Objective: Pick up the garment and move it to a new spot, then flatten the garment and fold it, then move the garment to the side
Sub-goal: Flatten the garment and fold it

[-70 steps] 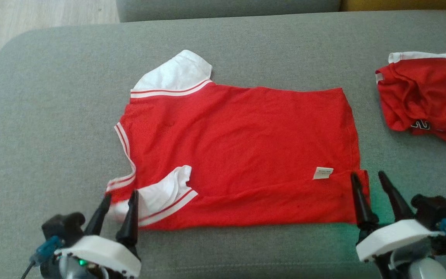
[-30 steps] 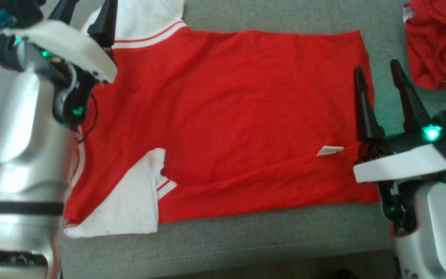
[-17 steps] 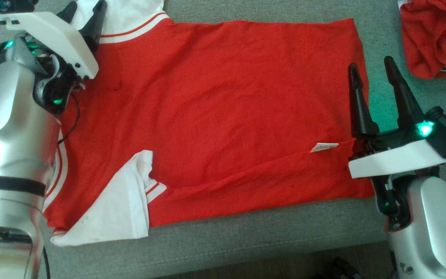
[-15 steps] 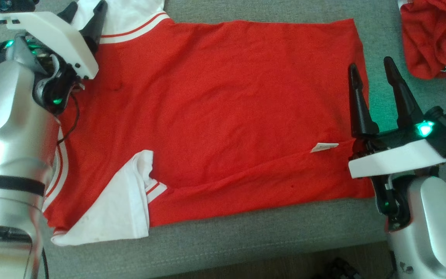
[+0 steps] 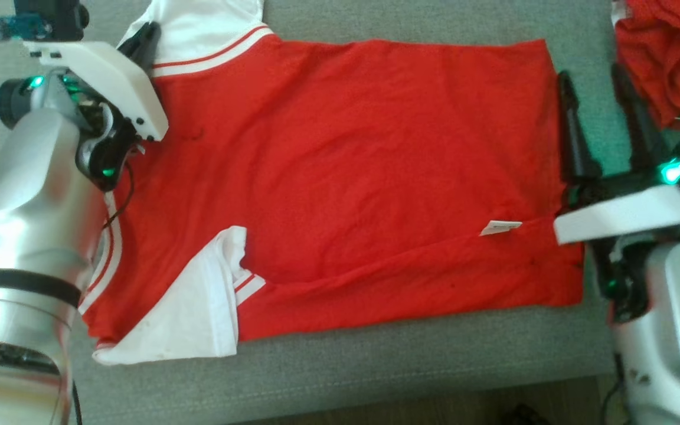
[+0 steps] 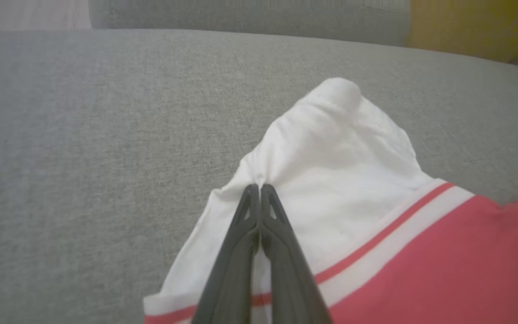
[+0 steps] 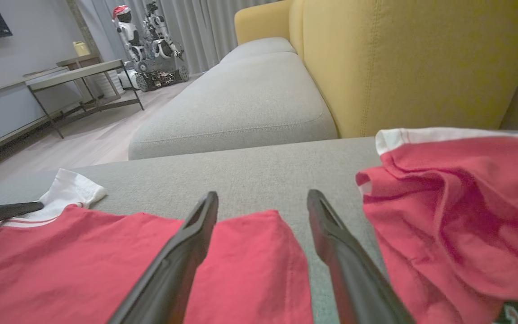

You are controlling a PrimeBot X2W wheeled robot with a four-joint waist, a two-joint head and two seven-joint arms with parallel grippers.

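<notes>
Your left fingers (image 6: 238,252) have just closed, pinching the white sleeve (image 6: 331,153) of the garment (image 5: 346,177); your right fingers (image 7: 173,261) stay spread wide beside its far hem corner.

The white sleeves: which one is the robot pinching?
The far sleeve: the left gripper is shut on its edge. The near sleeve lies untouched.

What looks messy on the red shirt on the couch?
On the shirt, the near white sleeve is flipped back onto the red part and bunched, not lying flat. A crease runs along the near edge, with a small white tag poking out. Beside it, another red garment lies crumpled.
</notes>
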